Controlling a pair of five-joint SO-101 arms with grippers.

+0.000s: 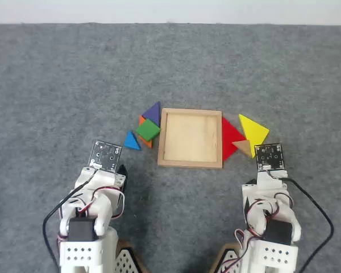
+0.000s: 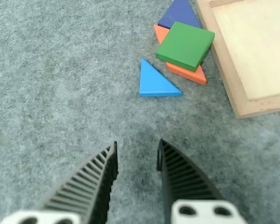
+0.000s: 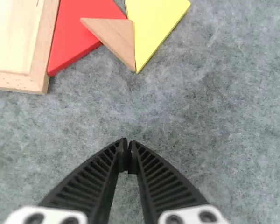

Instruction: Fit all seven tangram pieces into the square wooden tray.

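Overlapping orange piece [image 2: 189, 73], green square [image 2: 185, 45], tray [image 2: 226, 70] cropped

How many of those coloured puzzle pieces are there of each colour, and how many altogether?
Purple piece: 1
Orange piece: 1
Green piece: 1
Light blue piece: 1
Red piece: 1
Yellow piece: 1
Plain wood piece: 1
Total: 7 pieces, all lying outside the tray.

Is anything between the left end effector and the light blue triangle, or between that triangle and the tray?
Only bare carpet lies between the left end effector and the light blue triangle. Toward the tray, the green square, resting on an orange piece, sits partly in a straight path; lifting over should clear them.
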